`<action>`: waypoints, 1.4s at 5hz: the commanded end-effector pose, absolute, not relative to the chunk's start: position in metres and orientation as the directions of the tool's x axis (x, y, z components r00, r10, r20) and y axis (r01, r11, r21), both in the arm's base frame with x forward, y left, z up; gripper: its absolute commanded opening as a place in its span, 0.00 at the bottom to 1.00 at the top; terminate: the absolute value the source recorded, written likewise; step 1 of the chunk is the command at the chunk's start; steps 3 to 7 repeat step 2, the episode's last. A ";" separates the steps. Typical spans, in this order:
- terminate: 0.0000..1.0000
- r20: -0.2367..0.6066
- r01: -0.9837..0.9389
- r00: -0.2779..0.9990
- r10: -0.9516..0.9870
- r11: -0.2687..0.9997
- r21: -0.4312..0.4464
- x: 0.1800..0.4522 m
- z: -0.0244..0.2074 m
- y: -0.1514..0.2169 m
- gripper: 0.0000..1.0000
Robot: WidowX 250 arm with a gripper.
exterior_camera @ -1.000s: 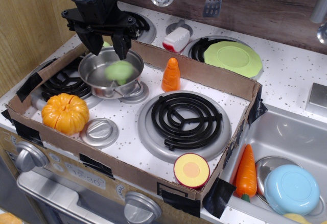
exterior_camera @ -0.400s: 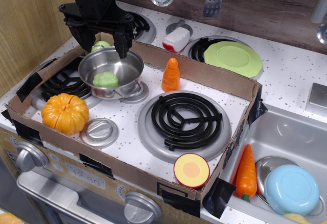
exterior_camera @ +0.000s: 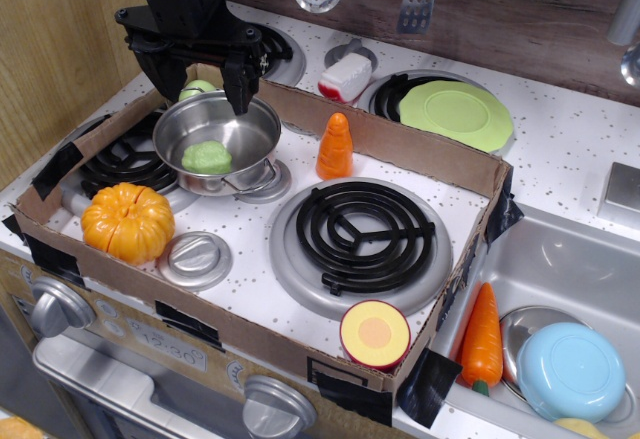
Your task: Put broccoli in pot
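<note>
The shiny steel pot [exterior_camera: 262,129] stands just right of the left burner inside the cardboard tray. The pale green broccoli [exterior_camera: 207,157] lies inside the pot, at its left side. My black gripper [exterior_camera: 203,79] hangs just above the pot's far rim, its two fingers spread wide and empty. A second small pale green lump [exterior_camera: 197,89] shows behind the pot, between the fingers.
An orange pumpkin [exterior_camera: 128,221] sits front left, an orange cone [exterior_camera: 335,146] right of the pot, a halved fruit [exterior_camera: 374,335] at the tray's front edge. A lime-green plate [exterior_camera: 456,113] is at the back right. The sink [exterior_camera: 600,269] holds a carrot [exterior_camera: 482,338] and a blue dish [exterior_camera: 570,370].
The broccoli dropped from between the fingers into the pot and settled at its left. The gripper rose slightly and has stayed open and still since.
</note>
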State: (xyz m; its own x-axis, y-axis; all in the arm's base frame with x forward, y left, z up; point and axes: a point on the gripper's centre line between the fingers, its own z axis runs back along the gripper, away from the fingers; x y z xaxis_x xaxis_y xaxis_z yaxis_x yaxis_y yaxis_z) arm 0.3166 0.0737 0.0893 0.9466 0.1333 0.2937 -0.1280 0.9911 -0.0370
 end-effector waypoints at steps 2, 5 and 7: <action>1.00 0.338 -0.122 0.933 0.124 0.992 -0.028 0.323 0.104 0.074 1.00; 1.00 0.338 -0.122 0.933 0.124 0.992 -0.028 0.323 0.104 0.074 1.00; 1.00 0.338 -0.122 0.933 0.124 0.992 -0.028 0.323 0.104 0.074 1.00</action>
